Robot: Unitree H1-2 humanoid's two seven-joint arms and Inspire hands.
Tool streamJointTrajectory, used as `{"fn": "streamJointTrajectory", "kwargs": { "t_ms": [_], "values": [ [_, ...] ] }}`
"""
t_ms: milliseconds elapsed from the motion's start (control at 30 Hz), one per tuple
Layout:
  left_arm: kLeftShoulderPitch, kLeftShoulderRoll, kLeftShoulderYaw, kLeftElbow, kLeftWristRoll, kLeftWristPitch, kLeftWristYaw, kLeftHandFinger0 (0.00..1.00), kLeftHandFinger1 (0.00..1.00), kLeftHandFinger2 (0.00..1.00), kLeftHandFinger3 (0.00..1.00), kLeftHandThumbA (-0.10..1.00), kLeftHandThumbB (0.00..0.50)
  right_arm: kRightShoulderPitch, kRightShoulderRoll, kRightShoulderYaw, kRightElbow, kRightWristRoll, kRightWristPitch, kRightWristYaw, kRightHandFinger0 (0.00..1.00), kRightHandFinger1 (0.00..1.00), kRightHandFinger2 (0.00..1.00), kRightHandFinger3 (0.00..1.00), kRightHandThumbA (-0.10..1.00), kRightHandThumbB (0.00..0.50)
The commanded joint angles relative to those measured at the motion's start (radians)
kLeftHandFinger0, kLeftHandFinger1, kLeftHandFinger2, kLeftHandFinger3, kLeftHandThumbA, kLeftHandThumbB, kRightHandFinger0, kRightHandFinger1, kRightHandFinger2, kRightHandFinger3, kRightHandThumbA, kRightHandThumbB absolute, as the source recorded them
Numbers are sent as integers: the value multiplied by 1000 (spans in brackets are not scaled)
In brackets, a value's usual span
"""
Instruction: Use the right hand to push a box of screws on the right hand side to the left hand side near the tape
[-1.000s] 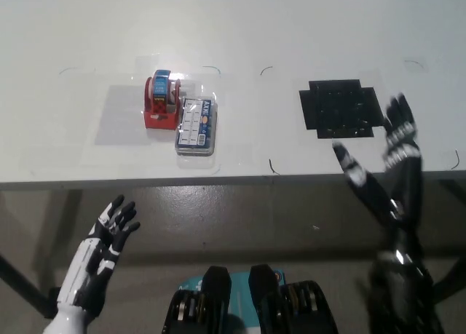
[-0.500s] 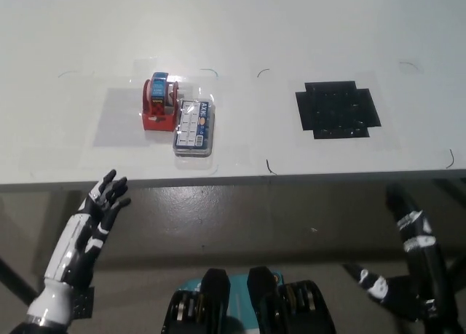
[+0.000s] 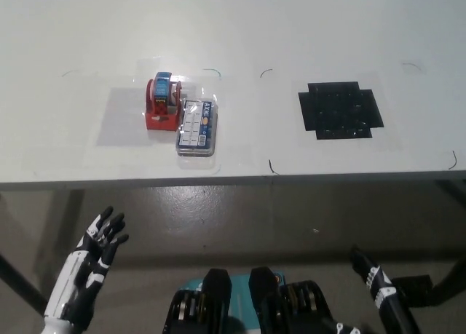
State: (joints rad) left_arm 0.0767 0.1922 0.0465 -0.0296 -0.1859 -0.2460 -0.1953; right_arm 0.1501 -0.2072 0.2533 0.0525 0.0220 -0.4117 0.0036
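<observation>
Lowered since half a second ago: right hand, now well short of the table [image 3: 58,159] edge, with tape and box unmoved. At seven o'clock, white left hand [image 3: 93,257] held palm inward, fingers spread apart, holding nothing. At eleven o'clock on the tabletop, red tape dispenser [image 3: 163,102], with the clear box of screws [image 3: 196,126] touching its right side, just toward the near edge. At two o'clock, black cross-shaped mat [image 3: 340,110], well apart from the box. At five o'clock, black right hand [image 3: 373,276], only partly in view; finger spread impossible to tell.
</observation>
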Motion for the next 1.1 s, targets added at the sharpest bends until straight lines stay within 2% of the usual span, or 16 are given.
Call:
{"fn": "streamJointTrajectory", "kwargs": {
  "t_ms": [0, 33, 167, 233, 433, 567, 700, 833, 867, 1067],
  "values": [
    [22, -9, 2, -28, -15, -30, -5, 1000, 1000, 1000, 1000, 750, 184, 14, 7, -18, -2, 30, -58, 51, 1000, 1000, 1000, 1000, 968, 282],
    [25, -9, 1, -21, -13, -47, -9, 1000, 1000, 1000, 1000, 743, 165, 15, 7, -21, 0, 30, -58, 53, 1000, 1000, 1000, 1000, 965, 277],
    [36, -12, 1, 2, -8, -74, -12, 1000, 1000, 1000, 1000, 727, 152, 7, 7, -37, 12, 25, -58, 60, 1000, 1000, 1000, 1000, 961, 270],
    [41, -14, 3, 11, -8, -82, -11, 1000, 1000, 1000, 1000, 720, 159, 5, 7, -38, 14, 36, -52, 70, 1000, 1000, 1000, 1000, 966, 286],
    [44, -11, 7, 44, 8, -99, -4, 1000, 1000, 1000, 1000, 736, 174, -4, 17, -41, 20, 39, -30, 89, 1000, 1000, 1000, 1000, 996, 291],
    [36, 2, 4, 97, 64, -111, 10, 1000, 1000, 1000, 1000, 803, 201, -9, 25, -46, 28, 37, -32, 95, 1000, 1000, 1000, 1000, 993, 291],
    [18, 9, 10, 154, 108, -115, 31, 1000, 1000, 1000, 1000, 824, 204, -22, 34, -54, 41, 28, -41, 97, 1000, 1000, 1000, 1000, 989, 287],
    [3, 8, 15, 212, 129, -139, 38, 1000, 1000, 1000, 1000, 825, 187, -29, 38, -65, 54, 39, -47, 105, 1000, 1000, 1000, 1000, 979, 289],
    [3, 7, 16, 217, 130, -144, 37, 1000, 1000, 1000, 1000, 831, 205, -29, 40, -67, 56, 44, -48, 108, 1000, 1000, 1000, 1000, 976, 288],
    [-2, 6, 23, 233, 125, -153, 30, 1000, 1000, 1000, 1000, 830, 203, -44, 53, -76, 77, 41, -44, 115, 1000, 1000, 1000, 1000, 970, 289]
  ]
}}
